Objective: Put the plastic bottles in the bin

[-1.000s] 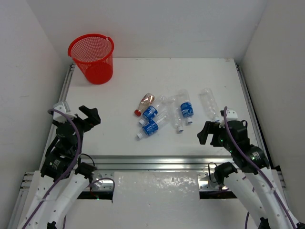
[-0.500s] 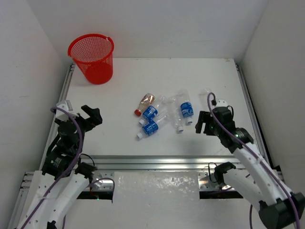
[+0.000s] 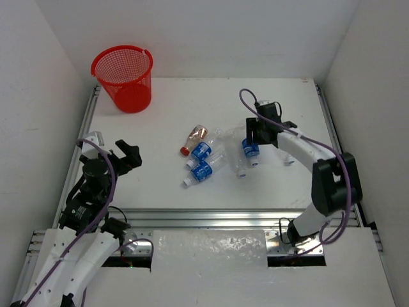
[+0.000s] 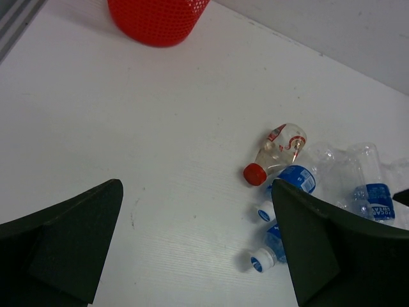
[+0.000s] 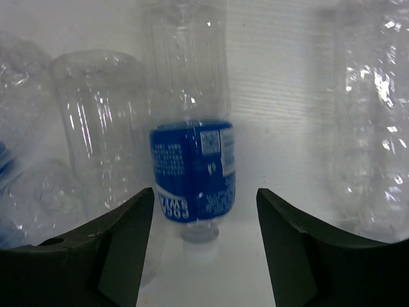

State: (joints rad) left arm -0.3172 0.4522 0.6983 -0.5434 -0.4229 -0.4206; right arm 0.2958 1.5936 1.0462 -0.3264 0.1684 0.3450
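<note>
Several plastic bottles lie in a cluster mid-table: a red-capped one (image 3: pixel 195 138) (image 4: pixel 280 151), blue-labelled ones (image 3: pixel 202 161) (image 4: pixel 291 181), and a clear one (image 3: pixel 281 143) to the right. My right gripper (image 3: pixel 253 137) (image 5: pixel 204 246) is down over a blue-labelled bottle (image 3: pixel 249 149) (image 5: pixel 193 167). Its jaws are open on either side of the bottle's neck end, and I see gaps on both sides. My left gripper (image 3: pixel 126 157) (image 4: pixel 198 249) hangs wide open and holds nothing, left of the cluster. The red mesh bin (image 3: pixel 123 77) (image 4: pixel 157 19) stands at the far left corner.
White walls enclose the table (image 3: pixel 166 115) on the left, back and right. A metal rail (image 3: pixel 211 217) runs along the near edge. In the right wrist view, clear bottles (image 5: pixel 96 128) (image 5: pixel 374 121) lie close on both sides of the blue-labelled one.
My right arm has reached forward from the near right edge to the bottle cluster, and its jaws have narrowed around the blue-labelled bottle. My left arm has barely shifted.
</note>
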